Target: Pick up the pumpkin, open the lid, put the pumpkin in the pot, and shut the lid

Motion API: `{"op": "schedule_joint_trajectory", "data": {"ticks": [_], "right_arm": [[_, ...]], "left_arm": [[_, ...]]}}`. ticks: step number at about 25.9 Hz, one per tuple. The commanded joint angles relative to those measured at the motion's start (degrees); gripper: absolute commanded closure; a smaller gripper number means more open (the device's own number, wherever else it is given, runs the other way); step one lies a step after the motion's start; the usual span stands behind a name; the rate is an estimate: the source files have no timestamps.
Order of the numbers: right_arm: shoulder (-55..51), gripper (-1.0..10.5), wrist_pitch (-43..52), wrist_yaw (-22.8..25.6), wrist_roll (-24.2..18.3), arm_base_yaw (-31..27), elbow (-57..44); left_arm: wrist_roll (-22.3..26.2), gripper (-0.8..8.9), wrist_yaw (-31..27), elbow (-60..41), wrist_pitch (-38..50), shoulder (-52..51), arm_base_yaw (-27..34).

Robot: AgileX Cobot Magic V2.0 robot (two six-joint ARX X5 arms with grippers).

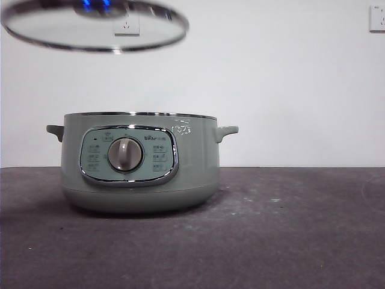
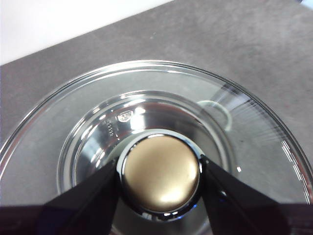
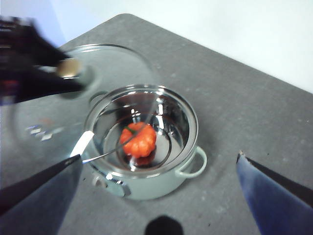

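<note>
While the left gripper (image 2: 161, 174) clamps the lid (image 1: 94, 27) by its knob, the pot (image 1: 139, 161) stands uncovered.
Below the open, empty right gripper (image 3: 159, 164), the pumpkin (image 3: 139, 139) sits inside.

Behind my workspace stands a plain white wall (image 1: 283, 72), evenly lit and without shadows. Two white wall sockets are mounted on it: one socket (image 1: 127, 25) near the upper left, another socket (image 1: 377, 18) at the upper right edge. Below, the worktop (image 1: 289, 229) is a dark grey, slightly mottled surface with faint pale scuffs, meeting the wall in a straight level line.
</note>
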Motion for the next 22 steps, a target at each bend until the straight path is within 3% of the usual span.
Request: {"op": "schedule_joint_trajectory", "data": {"ticks": [1,12,22], "right_arm": [[-1.5,4.1,-1.4,-0.2,1.1,0.2,-0.1],[-2.7,4.1,-5.2,-0.2,1.5,0.2,-0.1],[-2.7,4.1,-5.3,-0.2,1.5,0.1,-0.1]], "left_arm": [[0.9,8.22,0.3,0.2,4.7,2.7,-0.7],[0.9,8.22,0.2,0.2,13.2,12.8,-2.2],[1.3,8.22,0.0,0.2,14.4,18.6,-2.1]]}}
